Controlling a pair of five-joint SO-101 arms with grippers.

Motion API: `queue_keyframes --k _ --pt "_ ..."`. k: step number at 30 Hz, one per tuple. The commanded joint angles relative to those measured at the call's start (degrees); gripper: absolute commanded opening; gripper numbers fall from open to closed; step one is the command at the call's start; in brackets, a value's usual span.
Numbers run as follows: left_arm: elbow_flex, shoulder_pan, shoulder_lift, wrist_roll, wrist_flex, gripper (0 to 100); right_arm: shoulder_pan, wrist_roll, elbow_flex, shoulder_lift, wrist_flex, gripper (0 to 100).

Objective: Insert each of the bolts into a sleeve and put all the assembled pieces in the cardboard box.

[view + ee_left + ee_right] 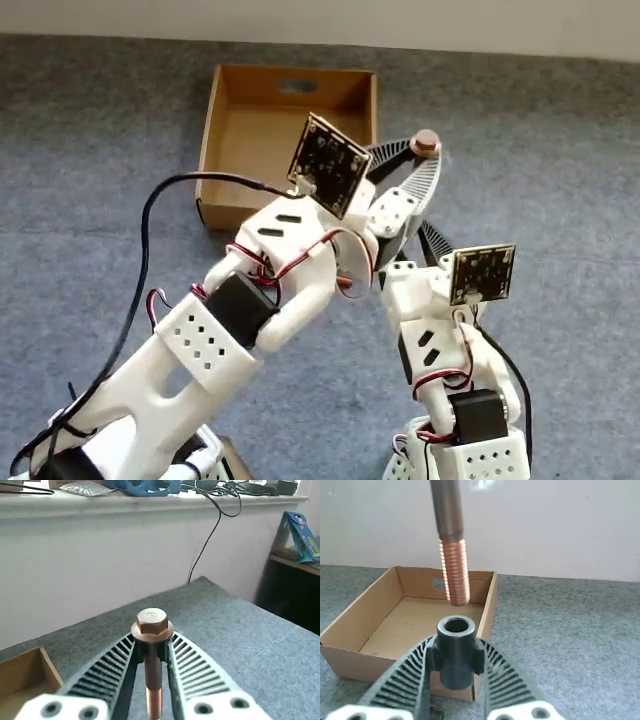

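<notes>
While hanging thread-down just over sleeve (455, 652), clamped below bolt (152, 626) head by left jaws. Sleeve pinched upright in right jaws, near box (350, 662). Likely stiff, smooth, weighty; grip shank, mid-sleeve, keep axes aligned.

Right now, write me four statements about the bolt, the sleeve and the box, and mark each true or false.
1. The left pincer is shut on the copper-coloured hex bolt. True.
2. It holds the bolt by the threads. False: it grips just under the hex head, and the threaded end hangs free.
3. The right pincer holds the dark sleeve with its bore open toward the bolt. True.
4. The bolt's tip is seated in the sleeve. False: it hangs just above the mouth, with the cardboard box behind.
</notes>
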Motion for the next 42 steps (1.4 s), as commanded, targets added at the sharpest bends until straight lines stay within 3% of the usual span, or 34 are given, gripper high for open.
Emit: queue_keyframes --k 1,15,24,30,35,42 --pt "-0.4 -0.57 -0.66 0.18 0.09 1 -0.04 -0.62 -0.75 -0.75 -1.27 0.6" --pt "2.59 -0.4 -0.75 0.18 0.09 1 -0.04 -0.62 -0.75 -0.75 -1.27 0.6" --pt "2.15 -0.57 -0.75 0.18 7.56 1 -0.04 -0.62 -0.75 -0.75 -1.27 0.6" --pt "2.24 -0.75 -0.75 0.18 7.91 1 -0.04 -0.62 -0.75 -0.75 -1.27 0.6" --pt "2.15 -0.84 -0.75 0.35 9.67 11 -0.04 -0.62 -0.75 -0.75 -1.27 0.6" --pt "2.15 -0.84 -0.92 0.35 13.54 12 -0.04 -0.53 -0.75 -0.75 -1.27 0.6"
